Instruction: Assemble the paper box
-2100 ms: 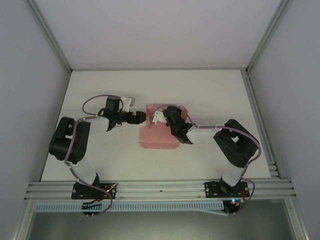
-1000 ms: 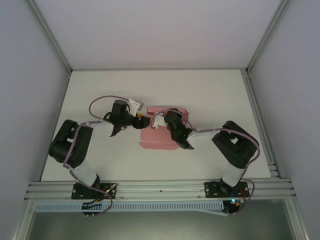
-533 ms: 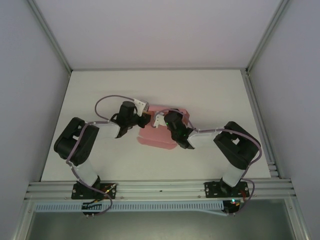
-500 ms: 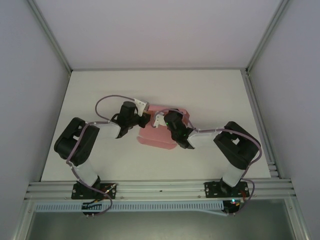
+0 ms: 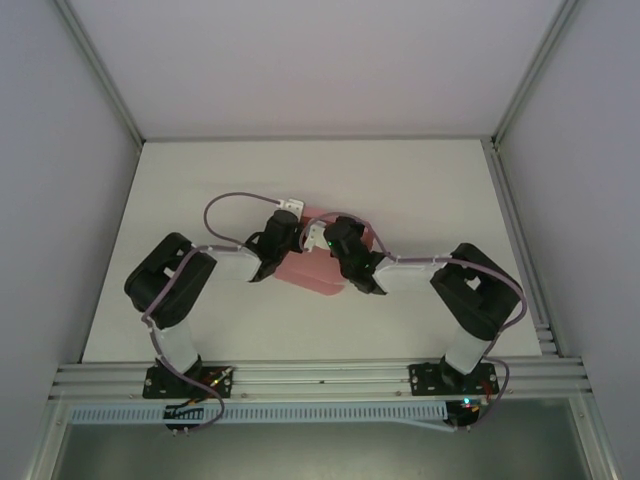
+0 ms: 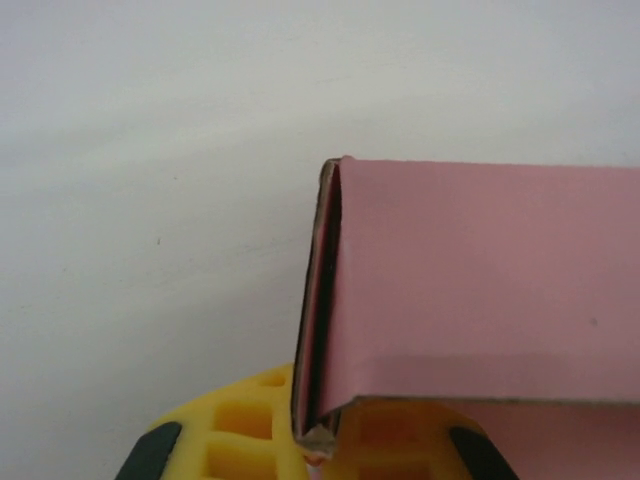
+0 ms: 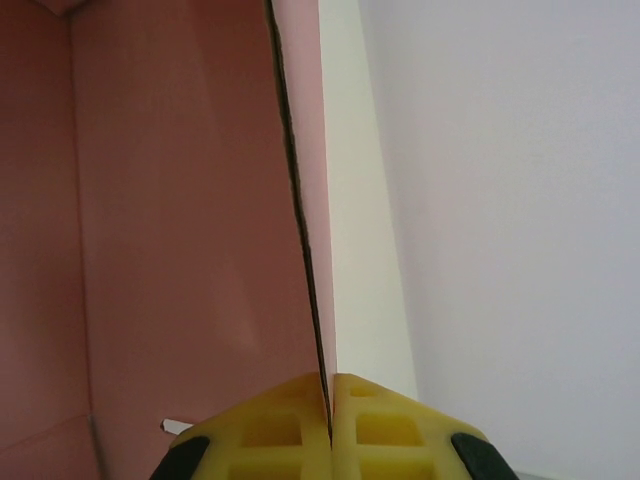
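While the right gripper (image 7: 327, 392) is pinching a wall of the paper box (image 5: 315, 276), the left gripper (image 6: 318, 445) is clamping its folded edge — both closed on card.

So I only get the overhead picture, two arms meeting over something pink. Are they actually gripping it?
Observer: The right gripper is. Its wrist camera shows its yellow fingers pressed together on one thin wall of the box.
Operator: And the left one?
Observer: The left gripper has a folded edge of the box between its fingers; the card is doubled into two layers there.
Operator: Is that fold squashed flat?
Observer: No. The left wrist camera shows a dark gap between the two layers.
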Motion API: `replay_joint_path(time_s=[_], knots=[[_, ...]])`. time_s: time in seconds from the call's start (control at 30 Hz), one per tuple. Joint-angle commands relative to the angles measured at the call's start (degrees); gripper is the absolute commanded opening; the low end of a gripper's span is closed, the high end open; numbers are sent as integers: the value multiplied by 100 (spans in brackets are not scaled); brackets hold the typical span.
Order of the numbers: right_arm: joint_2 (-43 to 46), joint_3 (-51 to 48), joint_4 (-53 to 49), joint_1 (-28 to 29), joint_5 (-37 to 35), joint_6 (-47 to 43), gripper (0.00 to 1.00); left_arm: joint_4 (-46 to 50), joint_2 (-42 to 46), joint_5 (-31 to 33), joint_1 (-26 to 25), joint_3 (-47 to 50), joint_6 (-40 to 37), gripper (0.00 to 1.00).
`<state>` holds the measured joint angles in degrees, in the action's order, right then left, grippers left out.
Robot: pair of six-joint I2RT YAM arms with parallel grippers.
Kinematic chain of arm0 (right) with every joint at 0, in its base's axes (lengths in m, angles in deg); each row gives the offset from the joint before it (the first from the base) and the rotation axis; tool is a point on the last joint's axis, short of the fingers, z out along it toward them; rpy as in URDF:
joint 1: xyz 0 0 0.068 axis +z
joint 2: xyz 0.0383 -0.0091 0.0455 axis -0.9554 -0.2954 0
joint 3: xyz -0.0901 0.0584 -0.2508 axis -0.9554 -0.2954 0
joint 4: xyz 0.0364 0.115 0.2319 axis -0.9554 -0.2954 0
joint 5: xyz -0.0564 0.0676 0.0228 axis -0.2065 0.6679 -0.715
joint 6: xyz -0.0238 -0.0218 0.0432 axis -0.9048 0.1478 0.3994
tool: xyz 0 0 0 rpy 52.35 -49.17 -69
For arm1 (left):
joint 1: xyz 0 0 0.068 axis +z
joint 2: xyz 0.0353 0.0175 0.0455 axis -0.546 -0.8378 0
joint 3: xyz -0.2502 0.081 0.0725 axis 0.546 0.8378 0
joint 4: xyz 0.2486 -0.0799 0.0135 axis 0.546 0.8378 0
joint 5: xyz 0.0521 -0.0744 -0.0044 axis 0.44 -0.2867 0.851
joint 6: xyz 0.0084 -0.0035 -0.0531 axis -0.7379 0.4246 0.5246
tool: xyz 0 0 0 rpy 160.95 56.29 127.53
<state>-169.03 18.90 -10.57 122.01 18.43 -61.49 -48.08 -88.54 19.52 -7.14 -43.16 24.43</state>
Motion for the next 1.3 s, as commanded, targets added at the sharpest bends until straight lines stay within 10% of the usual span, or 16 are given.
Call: replay_joint_path(time_s=[0.0, 0.43, 0.57, 0.83, 1.27], knots=[[351, -77, -794, 69, 38, 519, 0, 1278, -448, 2306, 402, 24, 672, 0], [471, 12, -907, -119, 85, 1008, 4, 1407, -143, 2529, 230, 69, 239, 0], [727, 200, -944, -144, 453, 1334, 40, 776, 677, 1281, 188, 380, -95, 0], [2155, 134, -879, -188, 1394, 2156, 100, 892, 1654, 896, 225, 331, -193, 0], [2796, 1053, -2123, -836, 1449, 4834, 100, 528, 3092, -82, 350, 747, -13, 0]])
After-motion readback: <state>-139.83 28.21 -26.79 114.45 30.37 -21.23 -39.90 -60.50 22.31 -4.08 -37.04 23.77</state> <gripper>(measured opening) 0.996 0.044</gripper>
